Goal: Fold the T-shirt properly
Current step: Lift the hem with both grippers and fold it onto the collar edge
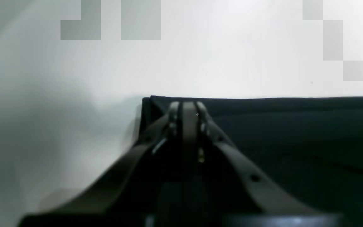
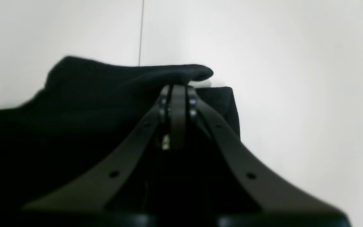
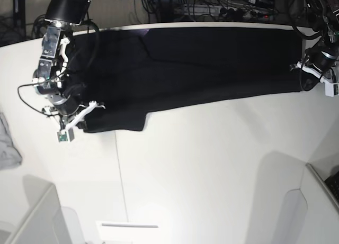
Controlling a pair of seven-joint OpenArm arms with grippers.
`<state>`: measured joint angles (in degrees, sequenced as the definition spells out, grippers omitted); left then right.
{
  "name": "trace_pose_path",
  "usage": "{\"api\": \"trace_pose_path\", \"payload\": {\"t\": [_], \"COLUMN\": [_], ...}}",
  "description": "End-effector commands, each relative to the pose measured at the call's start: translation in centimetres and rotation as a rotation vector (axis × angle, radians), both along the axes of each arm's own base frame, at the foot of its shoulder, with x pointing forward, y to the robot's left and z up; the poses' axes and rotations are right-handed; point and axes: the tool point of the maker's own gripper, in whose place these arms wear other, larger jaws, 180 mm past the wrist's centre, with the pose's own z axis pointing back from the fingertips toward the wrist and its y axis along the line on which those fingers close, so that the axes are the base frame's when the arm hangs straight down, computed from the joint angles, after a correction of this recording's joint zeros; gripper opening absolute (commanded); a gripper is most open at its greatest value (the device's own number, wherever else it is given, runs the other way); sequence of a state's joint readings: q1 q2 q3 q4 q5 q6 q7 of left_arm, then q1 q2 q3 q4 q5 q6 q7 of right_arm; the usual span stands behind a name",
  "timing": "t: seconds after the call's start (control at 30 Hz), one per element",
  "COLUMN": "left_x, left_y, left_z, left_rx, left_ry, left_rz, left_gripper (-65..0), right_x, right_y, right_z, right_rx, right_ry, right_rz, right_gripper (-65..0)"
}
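The T-shirt (image 3: 201, 69) lies across the upper part of the frame on the table (image 3: 212, 164). The right gripper (image 3: 79, 117) is at its left end, the left gripper (image 3: 304, 77) at its right end.

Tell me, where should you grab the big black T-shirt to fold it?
Probably by its edges, coming in low from the table's ends. The T-shirt lies spread flat and long across the table, so only the hems and corners offer loose cloth to pinch. The left pincer and the right pincer are shut at opposite ends.
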<state>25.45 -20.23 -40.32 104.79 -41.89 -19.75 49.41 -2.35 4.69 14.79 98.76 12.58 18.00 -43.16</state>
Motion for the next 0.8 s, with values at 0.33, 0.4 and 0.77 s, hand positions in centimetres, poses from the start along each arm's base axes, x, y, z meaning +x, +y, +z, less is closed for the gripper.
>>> {"api": "trace_pose_path", "payload": {"t": [0.33, 0.4, 0.77], "left_x": [-0.2, -0.3, -0.5], "left_y": [0.6, 0.5, 0.5], "left_z": [2.2, 2.1, 2.1], "left_rx": [0.048, 0.049, 0.052], "left_ry": [-0.045, -0.042, -0.035], "left_rz": [-0.01, -0.011, -0.015], "left_gripper": [-65.0, -65.0, -65.0], "right_x": [-2.0, -2.4, -5.4], "right_y": [0.0, -0.1, -3.2], "right_z": [3.1, 3.1, 2.8], "right_rx": [-0.05, -0.058, -0.062], "right_ry": [-0.067, -0.047, 0.041], "right_rz": [0.019, 0.018, -0.105], "right_gripper": [-65.0, -65.0, -65.0]}}
